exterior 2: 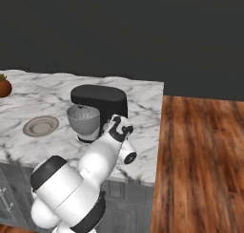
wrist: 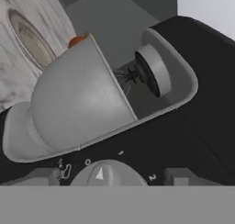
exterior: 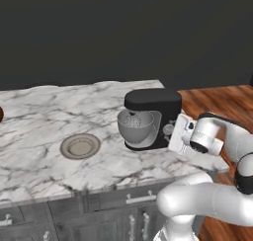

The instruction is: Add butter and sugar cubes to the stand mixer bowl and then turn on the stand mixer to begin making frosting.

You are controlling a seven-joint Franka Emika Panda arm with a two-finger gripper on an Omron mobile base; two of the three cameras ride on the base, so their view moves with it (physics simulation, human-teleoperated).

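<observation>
1. The stand mixer bowl (exterior: 136,126) is seated on the stand mixer (exterior: 153,117), under its black head, with the wire whisk (exterior: 132,120) hanging into its mouth. I cannot make out any contents from either base view.
2. The stand mixer stands on the marble table (exterior: 44,116), close to the table's right end, where the wood floor (exterior 2: 200,155) begins.
3. A round grey plate (exterior: 80,146) lies flat on the table, well apart from the mixer on its left. Its surface looks pale; I cannot tell whether anything small lies on it.
4. I cannot make out the butter or the sugar cubes in any view.
5. My arm reaches forward over the table's front edge, wrist bent toward the mixer's near side. My pincer (exterior: 174,133) sits just beside the mixer body, at the height of the bowl's base.
6. In the hand view the silver knob (wrist: 108,173) of the mixer is directly ahead and very near, with dial marks around it. The finger tips (wrist: 41,177) show as grey blocks on either side of the knob; the pincer is spread, and I cannot tell whether it touches the knob.
7. The hand view is rolled: the bowl appears on its side. The right base view adds a brown pot (exterior 2: 5,88) at the table's far left edge.
</observation>
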